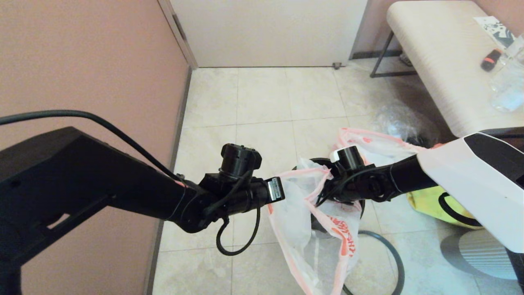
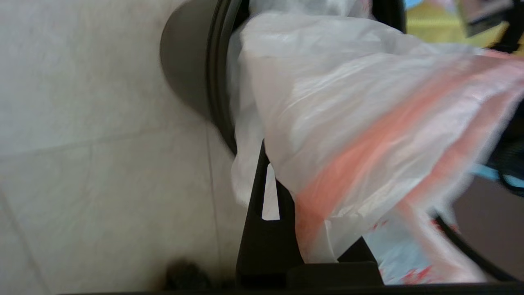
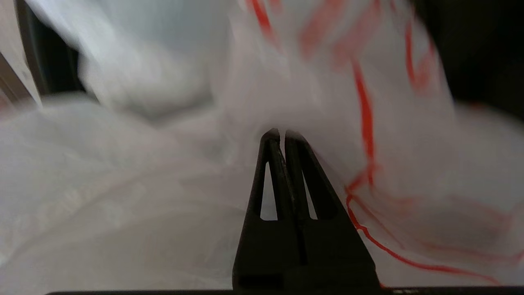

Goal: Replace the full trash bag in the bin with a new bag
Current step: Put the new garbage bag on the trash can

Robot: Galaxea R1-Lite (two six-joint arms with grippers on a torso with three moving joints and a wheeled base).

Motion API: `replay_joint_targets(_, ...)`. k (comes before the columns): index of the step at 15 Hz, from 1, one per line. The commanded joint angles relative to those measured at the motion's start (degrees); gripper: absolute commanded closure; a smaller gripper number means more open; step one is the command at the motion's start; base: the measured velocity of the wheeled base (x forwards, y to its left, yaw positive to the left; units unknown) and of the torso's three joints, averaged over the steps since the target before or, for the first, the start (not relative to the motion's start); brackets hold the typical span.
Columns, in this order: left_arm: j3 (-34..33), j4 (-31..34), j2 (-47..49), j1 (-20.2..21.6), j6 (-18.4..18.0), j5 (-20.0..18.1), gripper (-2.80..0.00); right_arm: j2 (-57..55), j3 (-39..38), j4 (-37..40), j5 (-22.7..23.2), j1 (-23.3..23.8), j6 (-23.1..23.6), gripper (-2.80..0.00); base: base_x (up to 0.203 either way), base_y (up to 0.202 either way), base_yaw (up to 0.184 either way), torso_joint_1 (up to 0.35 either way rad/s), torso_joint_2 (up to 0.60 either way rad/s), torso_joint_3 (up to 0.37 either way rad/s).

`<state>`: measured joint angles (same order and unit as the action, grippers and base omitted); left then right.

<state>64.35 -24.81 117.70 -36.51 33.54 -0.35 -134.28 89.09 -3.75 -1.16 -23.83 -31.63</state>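
Observation:
The new bag [image 1: 311, 233], thin white plastic with an orange-pink rim and red print, hangs stretched between my two grippers over the black bin [image 1: 315, 223]. My left gripper [image 1: 288, 186] is shut on the bag's rim at its left side. In the left wrist view the film [image 2: 348, 123] drapes over one finger of the left gripper [image 2: 282, 155], and the bin's wall [image 2: 184, 61] lies beyond. My right gripper [image 1: 324, 187] is shut on the rim's right side, its tips [image 3: 282, 133] pressed into white film [image 3: 163, 184]. The full trash bag [image 1: 368, 145] lies on the floor behind my right wrist.
The thin dark hoop [image 1: 395, 254] lies on the tiles right of the bin. A yellow tote bag [image 1: 425, 200], a grey ribbed cylinder [image 1: 483, 250] and a clear bag with dark items [image 1: 403, 123] crowd the right. A bench [image 1: 442, 61] stands at the back right, and a wall [image 1: 90, 61] runs along the left.

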Motion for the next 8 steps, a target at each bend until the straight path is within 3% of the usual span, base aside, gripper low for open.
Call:
replay_joint_targets(1, 3.51, 0.01, 4.09, 0.03, 0.23, 0.09, 0.00, -2.26, 5.36, 4.95, 0.03, 0.62, -0.27, 0.00, 0.000, 0.000, 0.000, 0.000, 0.00, 0.000)
replay_joint_targets(8, 9.22, 0.12, 9.17, -0.20, 0.77, 0.09, 0.00, 26.25, 1.80, 32.33, 0.13, 1.43, -5.42, 0.00, 0.000, 0.000, 0.000, 0.000, 0.00, 0.000)
